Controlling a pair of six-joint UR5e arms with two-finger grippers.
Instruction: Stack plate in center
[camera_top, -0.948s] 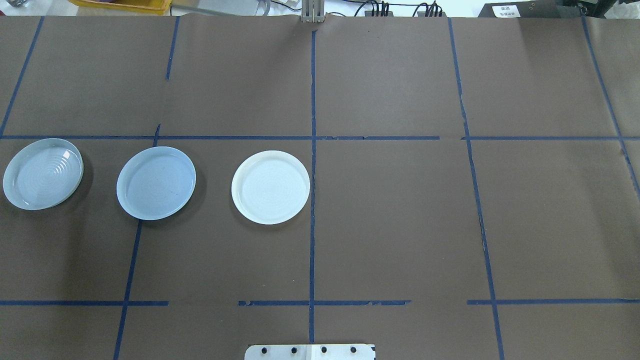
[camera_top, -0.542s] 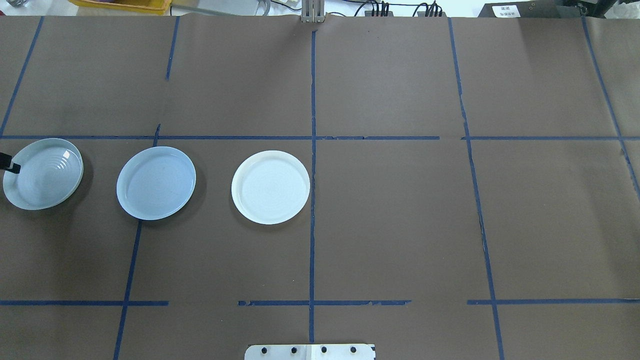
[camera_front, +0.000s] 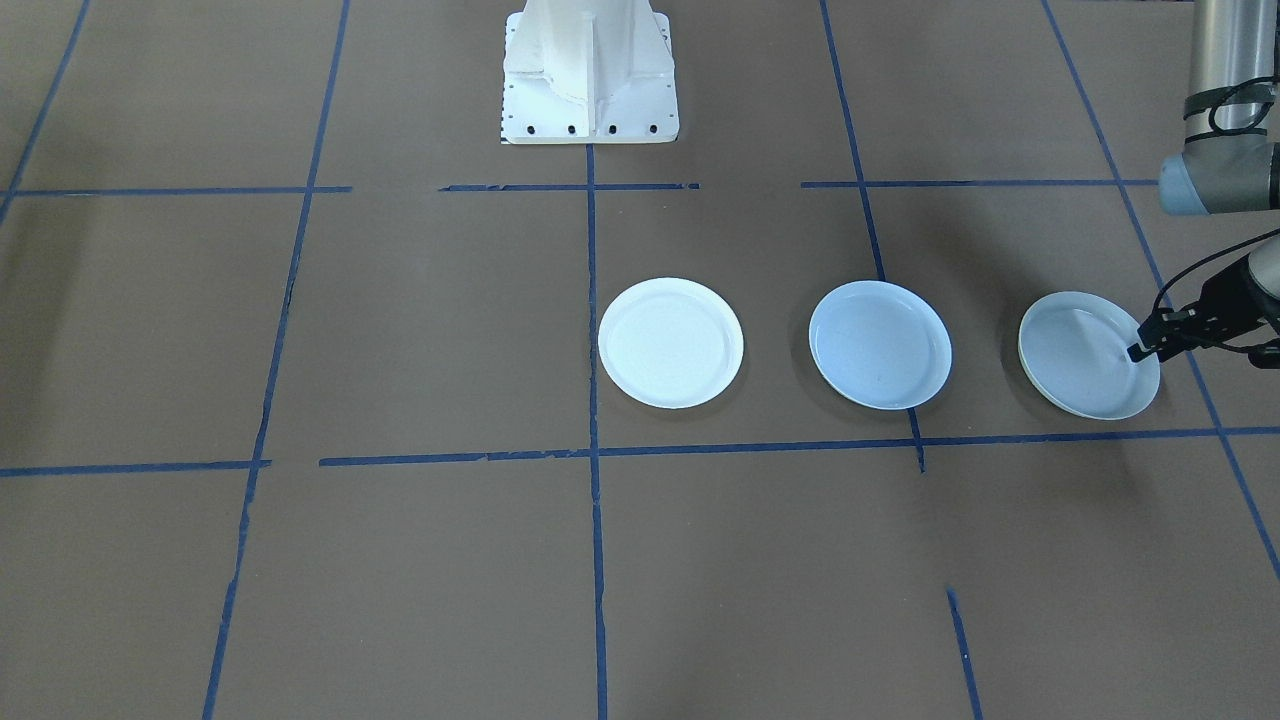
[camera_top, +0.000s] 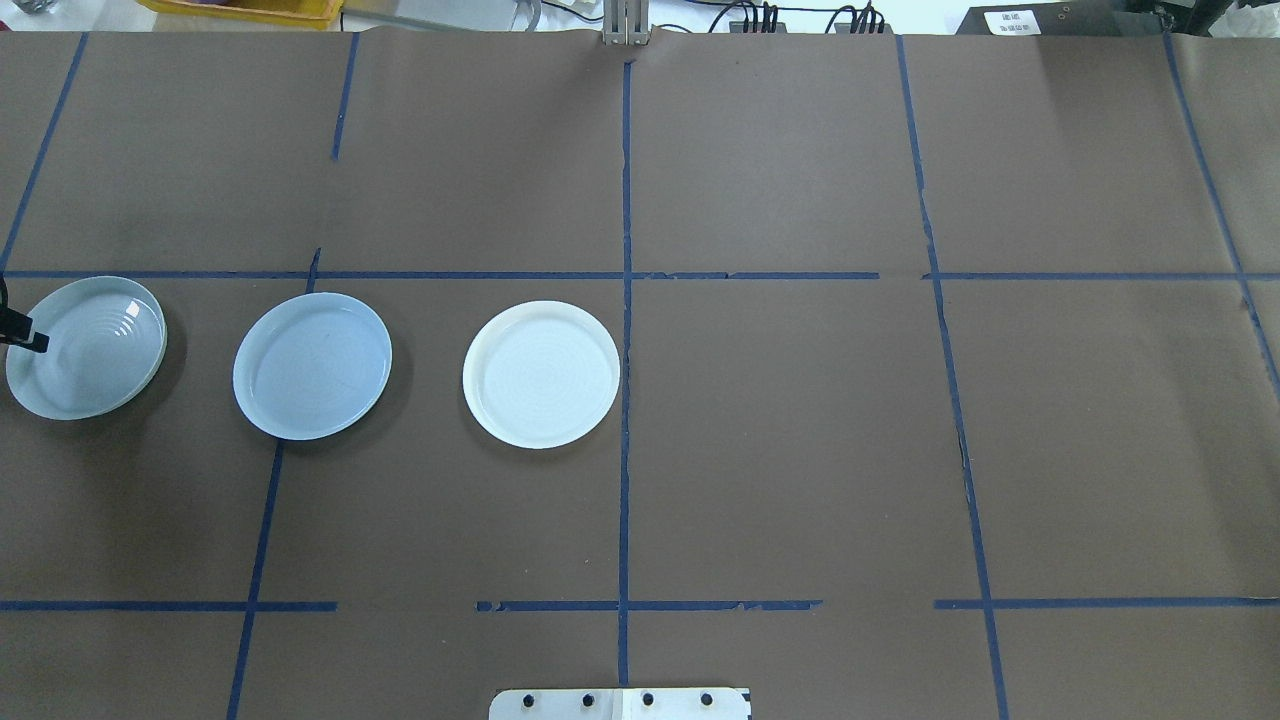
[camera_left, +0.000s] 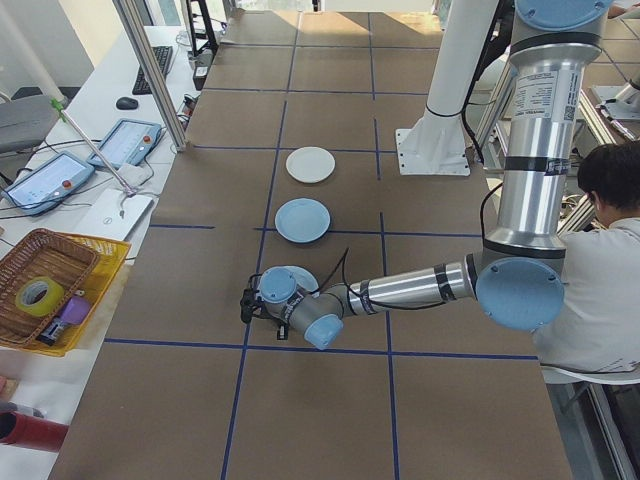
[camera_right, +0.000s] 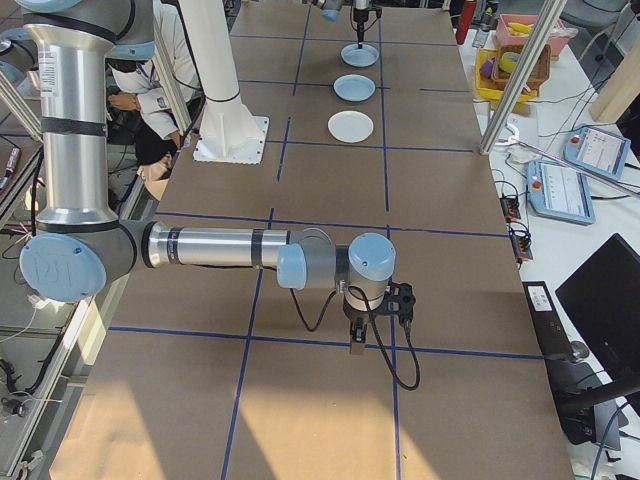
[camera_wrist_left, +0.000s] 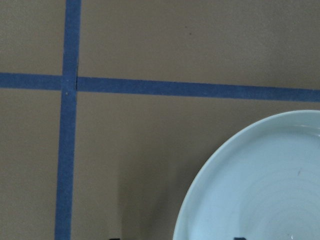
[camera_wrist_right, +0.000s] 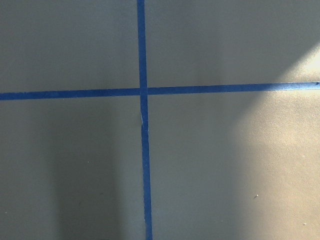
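Left edge of overhead frame: left hand, opening can't be told, at the rim of the ringed pale-blue plate with cream edge; target smooth glossy pale-blue plate left of center; likely stiff, slippery, breakable, so pinch the rim.

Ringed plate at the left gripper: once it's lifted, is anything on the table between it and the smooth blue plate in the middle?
Nothing visible. Between the ringed plate and the smooth blue plate lies only bare brown table; the white plate sits beyond. The left gripper is at the ringed plate's outer rim.

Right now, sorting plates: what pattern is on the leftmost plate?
Concentric rings on pale blue-grey plate, clearest in the overhead view.
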